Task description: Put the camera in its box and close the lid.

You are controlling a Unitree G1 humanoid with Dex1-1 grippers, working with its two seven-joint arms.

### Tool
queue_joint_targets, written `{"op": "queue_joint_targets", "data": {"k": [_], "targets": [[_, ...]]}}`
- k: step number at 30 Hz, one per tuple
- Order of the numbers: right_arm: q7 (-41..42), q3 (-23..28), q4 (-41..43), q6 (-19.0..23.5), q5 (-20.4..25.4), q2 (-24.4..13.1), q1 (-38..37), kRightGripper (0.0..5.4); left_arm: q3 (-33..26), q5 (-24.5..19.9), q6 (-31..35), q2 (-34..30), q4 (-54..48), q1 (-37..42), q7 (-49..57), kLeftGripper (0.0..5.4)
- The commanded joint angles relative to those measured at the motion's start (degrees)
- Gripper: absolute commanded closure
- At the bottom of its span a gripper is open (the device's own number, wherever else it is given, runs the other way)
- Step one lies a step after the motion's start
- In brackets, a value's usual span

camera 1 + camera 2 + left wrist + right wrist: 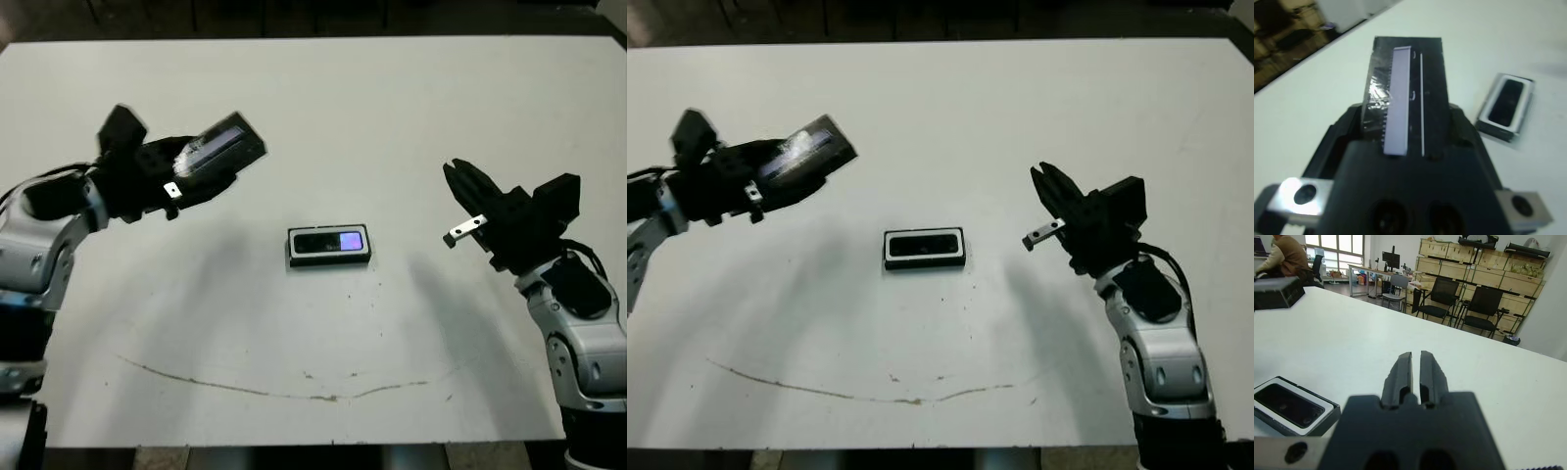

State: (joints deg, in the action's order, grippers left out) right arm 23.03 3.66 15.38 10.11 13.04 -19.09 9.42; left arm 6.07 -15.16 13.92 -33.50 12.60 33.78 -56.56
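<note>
the camera (330, 242) already lies in the box (329, 258) at mid-bench (392, 117), long axis running left to right. the lid (219, 147), clamped in the left gripper (201, 162), hangs up-left of the box. the right gripper (466, 191), fingers together and empty, waits well apart to the right.
</note>
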Motion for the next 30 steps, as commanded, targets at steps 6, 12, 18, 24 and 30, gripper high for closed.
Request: {"op": "queue_joint_targets", "data": {"k": [6, 12, 18, 24, 30], "targets": [[-0.3, 0.0, -0.9, 0.6, -0.6, -0.1, 0.0, 5.40, 6.0, 4.3, -1.1, 3.2, 12.6, 6.6, -8.2, 2.60], [-0.8, -0.3, -1.0, 0.4, -1.1, 0.1, -0.2, 5.40, 6.8, 5.9, -2.7, 4.9, 15.6, 7.3, -10.4, 2.60], [-1.2, -0.6, -1.1, 0.7, -1.2, 0.3, -0.1, 5.40, 7.1, 5.8, -3.8, 6.2, 17.7, 7.0, -13.5, 2.60], [-0.9, -0.7, -1.8, -0.5, -1.5, 0.4, -0.2, 5.40, 7.6, 6.4, -3.4, 6.9, 19.0, 7.3, -16.2, 2.60], [-1.1, -0.9, -1.3, 0.1, -2.0, 0.4, -0.3, 5.40, 7.3, 5.9, -2.6, 7.8, 20.3, 7.1, -18.4, 2.60]]}}
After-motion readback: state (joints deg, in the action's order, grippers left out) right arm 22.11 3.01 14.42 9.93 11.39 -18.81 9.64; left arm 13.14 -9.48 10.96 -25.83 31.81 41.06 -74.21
